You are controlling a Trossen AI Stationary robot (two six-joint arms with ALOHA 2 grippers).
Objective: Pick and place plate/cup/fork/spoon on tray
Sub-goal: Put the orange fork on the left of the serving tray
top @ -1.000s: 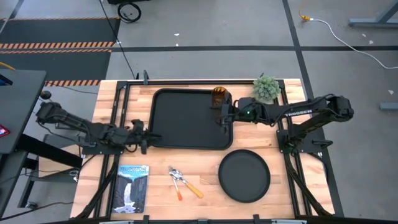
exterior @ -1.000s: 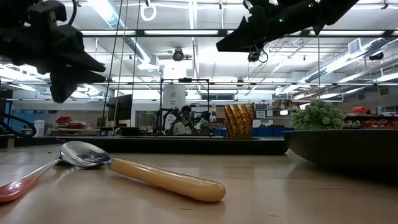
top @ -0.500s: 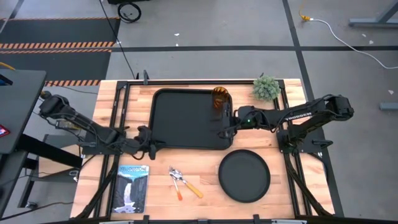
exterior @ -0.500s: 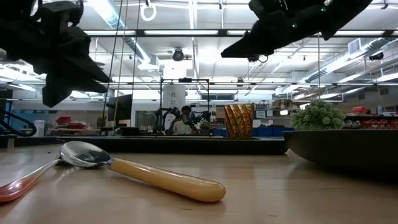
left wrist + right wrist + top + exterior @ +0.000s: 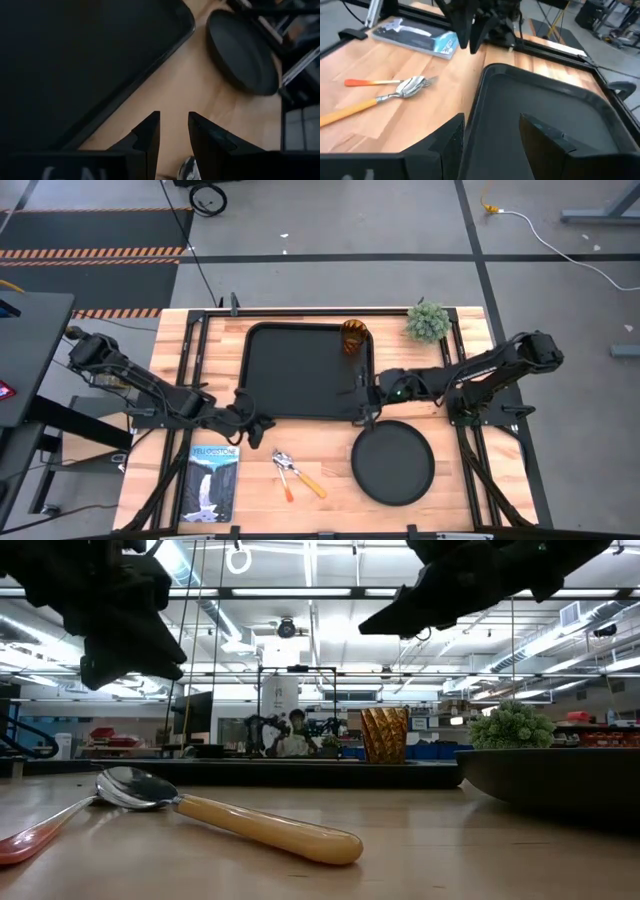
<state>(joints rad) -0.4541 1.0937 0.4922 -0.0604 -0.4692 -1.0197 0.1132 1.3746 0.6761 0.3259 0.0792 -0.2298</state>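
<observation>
**One item on the tray, three waiting on the table**

The amber ribbed cup point(image 5: 352, 337) is standing inside the black tray point(image 5: 300, 375), in its far right corner, so that part of the task looks done. The rest of the tray is lying bare.

The round black plate point(image 5: 392, 462) is sitting on the wooden table point(image 5: 460, 470), just outside the tray's near right corner. The fork point(image 5: 284, 477) with its red-orange handle and the spoon point(image 5: 303, 474) with its yellow-orange handle are lying together on the wood near the tray's near edge, their metal ends touching or overlapping and their handles fanning apart.

The right gripper point(image 5: 362, 407) is hovering over the tray's near right corner, just beside the plate's far rim; its wrist view is showing its fingers point(image 5: 547, 134) partly open with nothing between them. The left gripper point(image 5: 256, 427) is hanging near the tray's near left corner, close to the cutlery, its fingers point(image 5: 148, 134) parted by a narrow gap and empty.

By this reading the task is about a quarter complete: plate, fork and spoon are all still needing a lift onto the tray.
</observation>
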